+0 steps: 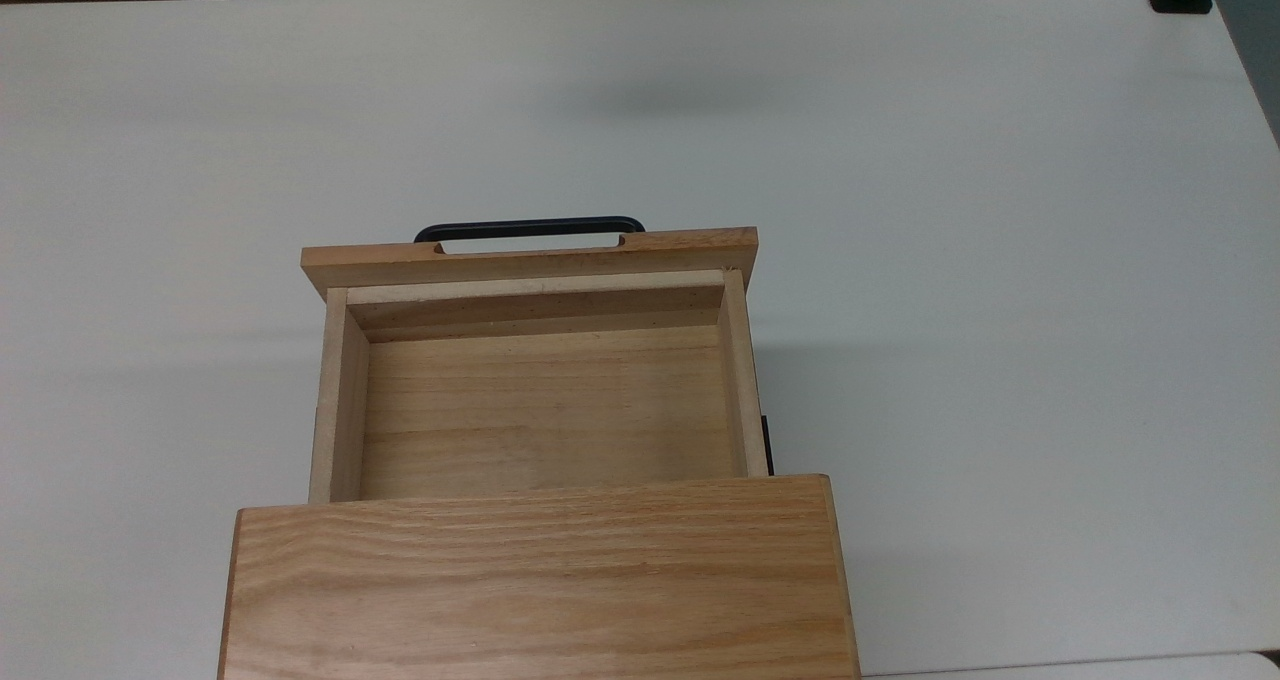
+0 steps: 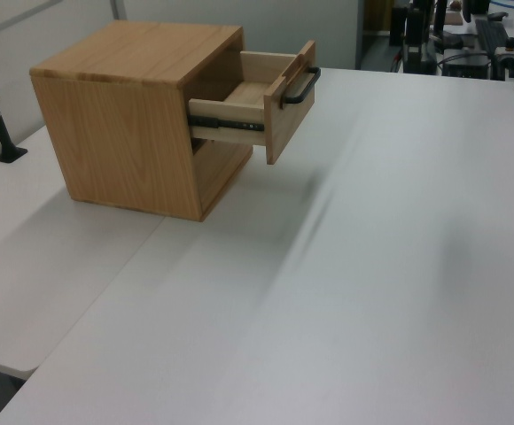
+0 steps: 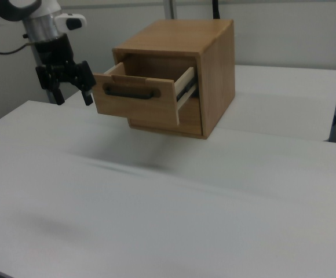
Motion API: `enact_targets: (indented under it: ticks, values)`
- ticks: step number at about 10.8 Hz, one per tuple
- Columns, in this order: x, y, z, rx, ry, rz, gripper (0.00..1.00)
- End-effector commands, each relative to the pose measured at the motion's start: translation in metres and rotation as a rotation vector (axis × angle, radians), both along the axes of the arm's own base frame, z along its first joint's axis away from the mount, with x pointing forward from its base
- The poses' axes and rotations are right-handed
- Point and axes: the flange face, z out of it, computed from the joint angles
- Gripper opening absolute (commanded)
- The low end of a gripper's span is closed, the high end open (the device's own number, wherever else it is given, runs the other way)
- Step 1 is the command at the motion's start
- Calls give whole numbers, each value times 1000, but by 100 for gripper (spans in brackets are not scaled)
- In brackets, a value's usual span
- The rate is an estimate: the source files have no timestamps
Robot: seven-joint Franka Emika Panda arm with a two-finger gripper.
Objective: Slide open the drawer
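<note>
Right view is showing the light oak-wood box drawer [image 3: 139, 98] standing well out of the grained oak cabinet [image 3: 205, 69] on the white counter [image 3: 156, 202], its black metal U-shaped bar handle [image 3: 131, 91] facing outward. Judging by this, the slide is looking finished, so a good close means backing away without nudging the front panel. The black two-finger pincer [image 3: 70, 87] is hanging well out in front of the panel, fingers apart, gripping nothing, wrist pointing downward.
</note>
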Motion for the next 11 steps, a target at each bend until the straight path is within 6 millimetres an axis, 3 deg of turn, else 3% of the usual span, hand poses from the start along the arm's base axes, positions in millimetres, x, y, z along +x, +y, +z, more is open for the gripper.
enact_targets:
  ticks: [1,5,7,11]
  values:
    - [24,-2,-35,-12,80,165,100]
    - [42,1,-57,5,67,130,100]
    - [43,0,-55,24,52,83,100]
    - [53,-21,-43,116,-48,-128,100]
